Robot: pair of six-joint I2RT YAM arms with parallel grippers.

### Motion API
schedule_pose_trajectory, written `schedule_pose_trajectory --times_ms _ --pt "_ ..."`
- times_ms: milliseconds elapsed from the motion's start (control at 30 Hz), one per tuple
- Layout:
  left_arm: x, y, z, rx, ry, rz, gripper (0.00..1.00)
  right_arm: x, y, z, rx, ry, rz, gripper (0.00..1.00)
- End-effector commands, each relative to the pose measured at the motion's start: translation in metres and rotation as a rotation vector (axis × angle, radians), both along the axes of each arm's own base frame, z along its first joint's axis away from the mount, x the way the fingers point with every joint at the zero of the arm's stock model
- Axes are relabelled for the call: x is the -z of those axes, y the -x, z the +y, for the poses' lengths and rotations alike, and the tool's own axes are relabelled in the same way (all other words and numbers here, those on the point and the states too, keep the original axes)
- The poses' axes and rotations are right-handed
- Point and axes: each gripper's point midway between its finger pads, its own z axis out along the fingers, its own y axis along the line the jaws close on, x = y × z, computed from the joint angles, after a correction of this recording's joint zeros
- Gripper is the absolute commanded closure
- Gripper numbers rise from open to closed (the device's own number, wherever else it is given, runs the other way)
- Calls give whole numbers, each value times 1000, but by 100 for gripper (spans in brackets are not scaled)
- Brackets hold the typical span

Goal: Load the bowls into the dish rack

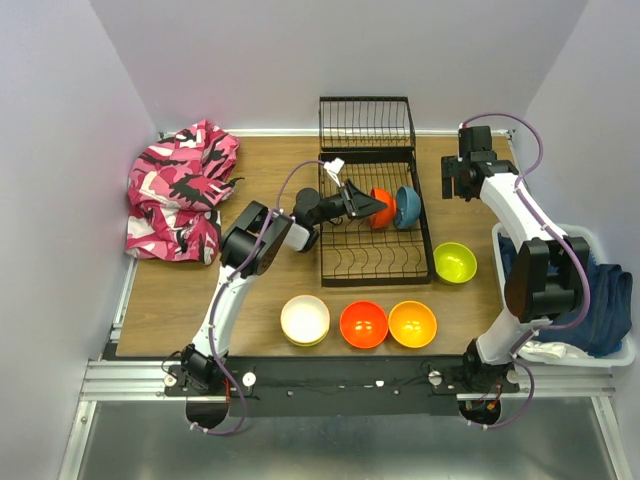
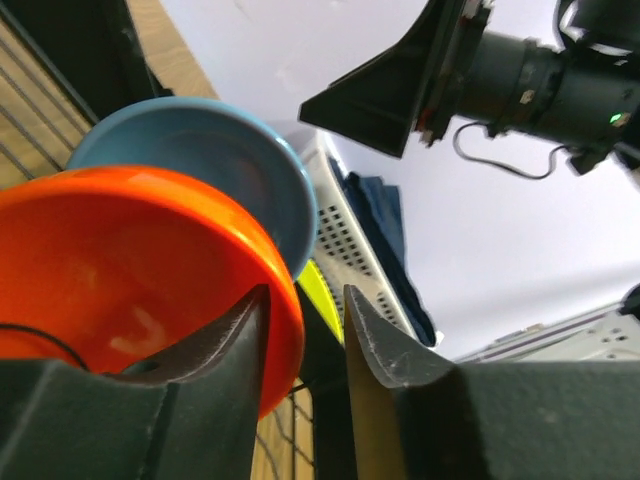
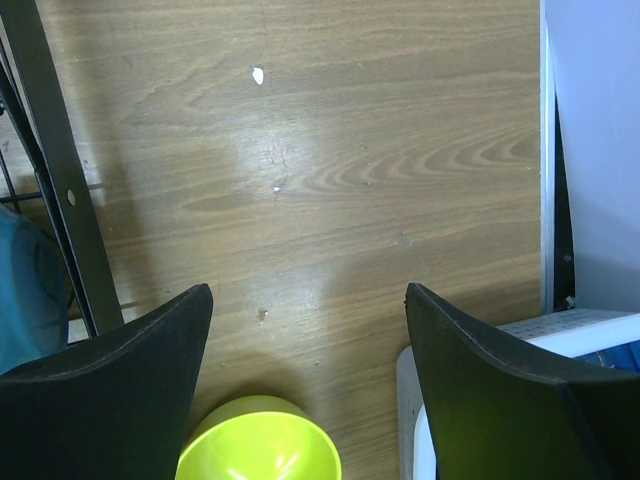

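Observation:
The black wire dish rack (image 1: 372,262) lies mid-table with its flap (image 1: 366,123) at the far end. A red bowl (image 1: 382,207) and a blue bowl (image 1: 406,206) stand on edge in it, side by side. My left gripper (image 1: 364,205) is at the red bowl (image 2: 120,260). Its jaws are a little apart and straddle the rim, with a gap on the outer side (image 2: 305,295). The blue bowl (image 2: 200,150) is just behind. My right gripper (image 1: 462,182) is open and empty (image 3: 308,292) over bare table beyond the lime green bowl (image 1: 455,262) (image 3: 258,445).
Cream-white (image 1: 305,320), orange-red (image 1: 363,324) and orange (image 1: 412,323) bowls sit in a row at the near edge. A pink camouflage cloth (image 1: 180,190) lies far left. A white basket (image 1: 612,246) of blue cloth stands at the right, close to the right arm.

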Motion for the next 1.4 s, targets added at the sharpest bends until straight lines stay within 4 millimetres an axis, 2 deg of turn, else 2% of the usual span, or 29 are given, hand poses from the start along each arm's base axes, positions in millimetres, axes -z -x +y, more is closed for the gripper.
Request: schedule_pose_trajectory --times_ms 0,267,400,600,700,900,1133,1300,1367 --pt "27 2 2 -36 -118 -3 54 -9 -1 -3 19 17 -38 13" --pt "41 -8 28 -71 -277 -33 41 -12 3 -3 24 11 -52 12" --pt "42 -6 43 -73 -329 -51 41 -16 4 -3 27 2 -63 12" --pt "32 5 75 -40 -378 -96 39 -20 10 -2 27 -5 -75 11" --pt "27 11 83 -4 -384 -113 38 -22 12 0 21 -14 -88 11" --pt "20 21 81 45 -400 -166 36 -18 18 1 12 -25 -81 11" --pt "12 29 55 123 -371 -197 38 -17 25 1 11 -25 -79 11" --pt "-8 38 36 161 -351 -248 38 -18 33 -1 14 -28 -87 11" --pt "-4 40 32 170 -374 -237 38 -13 37 0 8 -29 -76 11"
